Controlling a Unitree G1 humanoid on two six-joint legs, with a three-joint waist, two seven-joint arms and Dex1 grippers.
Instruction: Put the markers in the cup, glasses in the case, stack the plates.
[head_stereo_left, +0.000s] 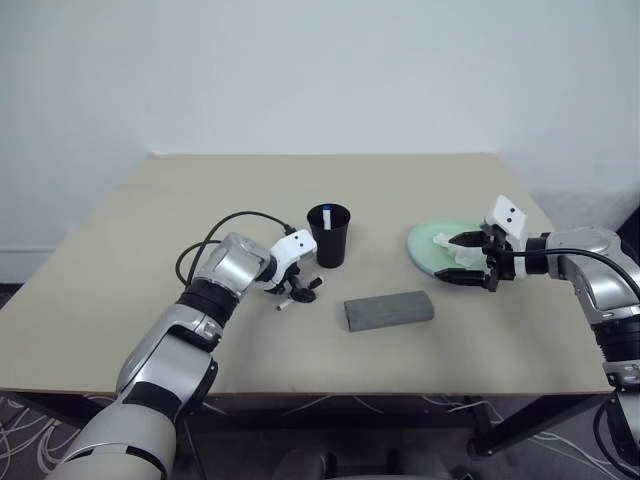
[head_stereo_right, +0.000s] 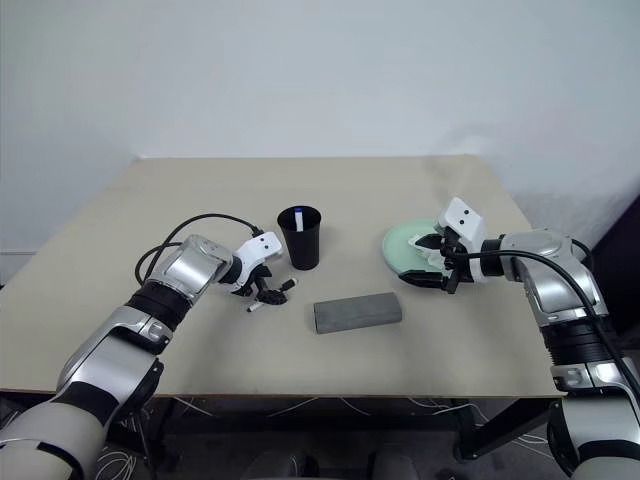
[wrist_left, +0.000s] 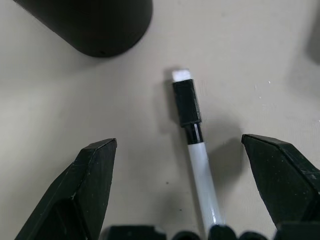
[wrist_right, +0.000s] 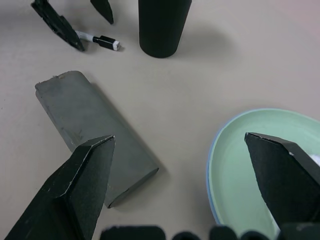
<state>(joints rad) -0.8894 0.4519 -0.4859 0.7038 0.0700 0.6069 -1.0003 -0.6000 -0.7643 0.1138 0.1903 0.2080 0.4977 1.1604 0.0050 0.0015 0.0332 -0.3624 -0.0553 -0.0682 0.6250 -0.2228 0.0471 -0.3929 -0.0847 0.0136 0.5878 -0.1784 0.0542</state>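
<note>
A short marker (wrist_left: 192, 125) with a white barrel and black cap lies on the tan table just left of the black cup (head_stereo_left: 329, 238). My left gripper (head_stereo_left: 300, 291) points down over it, open, one finger on each side of the barrel and neither touching it. A blue-ended marker (head_stereo_left: 327, 214) stands in the cup. The grey case (head_stereo_left: 389, 309) lies shut in front of the cup. The mint green plate (wrist_right: 260, 150) rests on the light blue plate (wrist_right: 212, 170), whose rim peeks out. My right gripper (head_stereo_left: 479, 261) hovers open over the plates' right side. The glasses are out of view.
A crumpled white tissue (head_stereo_left: 455, 249) lies on the green plate, close to my right gripper's fingers. The cup stands a short way past the left gripper. The table's (head_stereo_left: 150, 250) right edge runs just beyond the plates.
</note>
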